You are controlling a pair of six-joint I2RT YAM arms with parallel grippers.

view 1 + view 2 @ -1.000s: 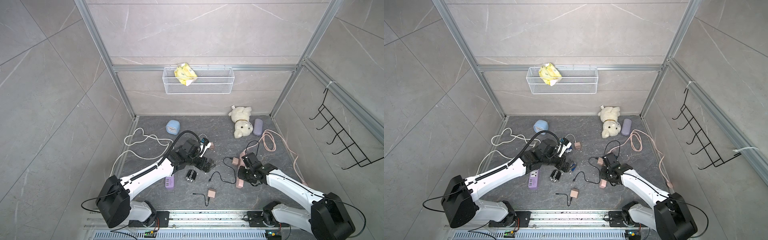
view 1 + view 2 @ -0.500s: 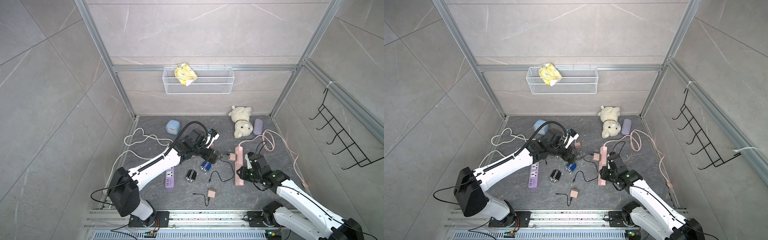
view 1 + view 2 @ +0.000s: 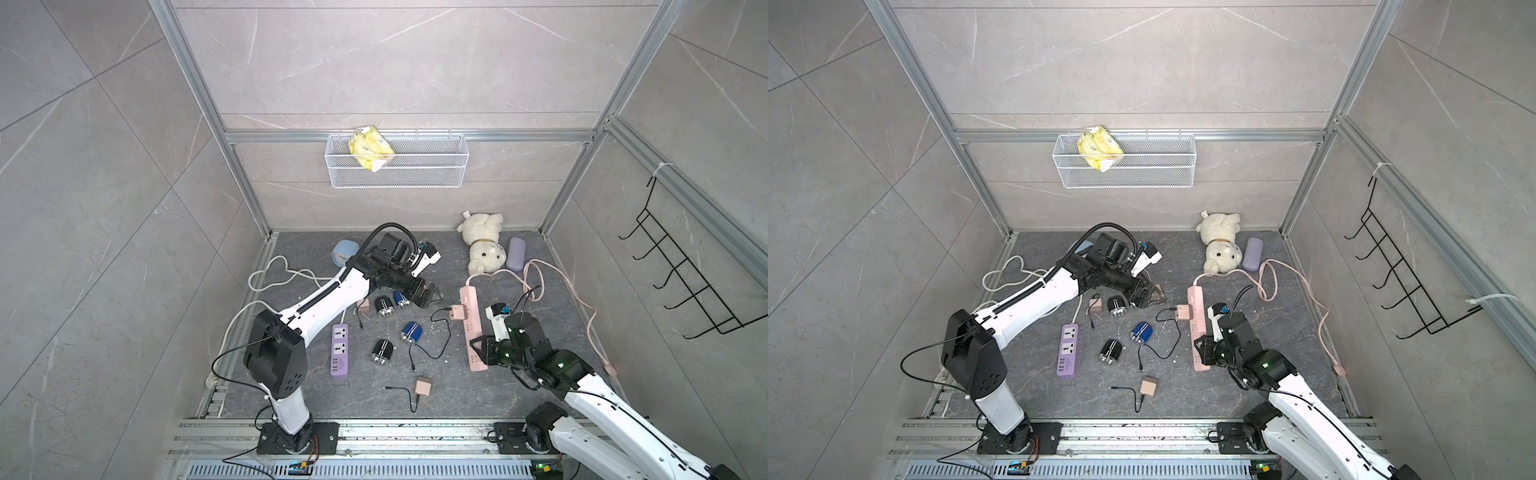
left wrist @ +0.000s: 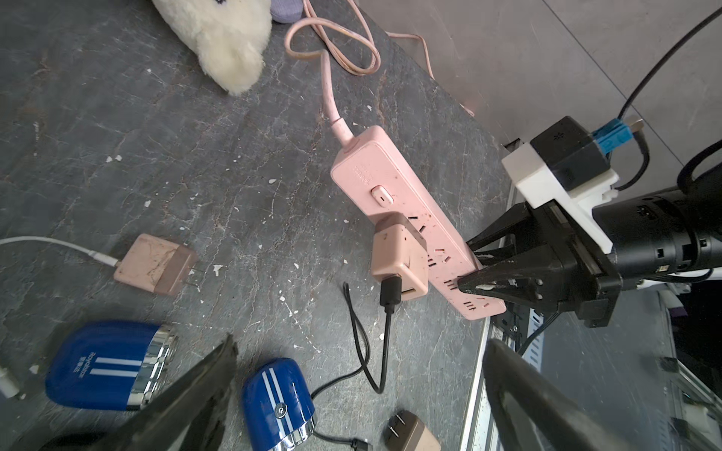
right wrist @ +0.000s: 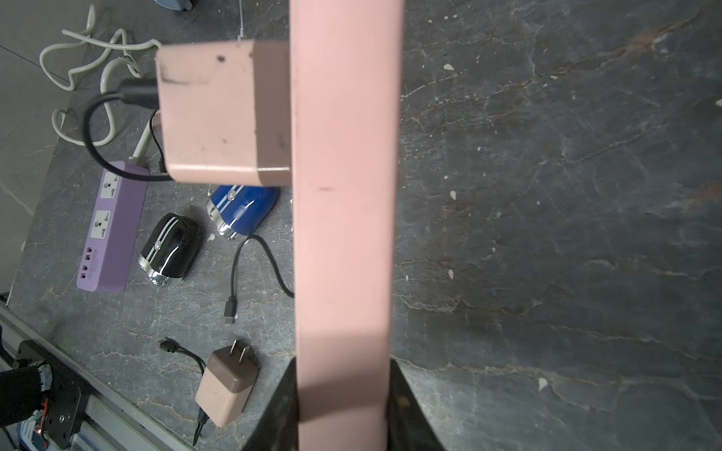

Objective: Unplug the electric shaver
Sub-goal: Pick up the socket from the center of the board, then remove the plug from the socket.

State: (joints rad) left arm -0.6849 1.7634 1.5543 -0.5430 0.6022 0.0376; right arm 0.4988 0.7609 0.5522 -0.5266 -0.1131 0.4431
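The pink power strip (image 3: 473,334) runs front to back, its near end clamped in the right gripper (image 3: 480,351); the left gripper (image 3: 430,300) hangs spread wide, empty. The blue shaver (image 3: 411,331) lies left of the strip, chrome head pointing frontward, lettering unreadable, near the plugged-in charger (image 3: 458,311).

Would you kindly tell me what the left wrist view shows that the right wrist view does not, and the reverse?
Only the left wrist view shows the plush toy and the switch and socket face of the pink power strip. Only the right wrist view shows the purple power strip and the coiled white cord. Both show the pink power strip with the right gripper shut on its end, the plugged-in adapter with its black cable, a blue shaver and a loose adapter.
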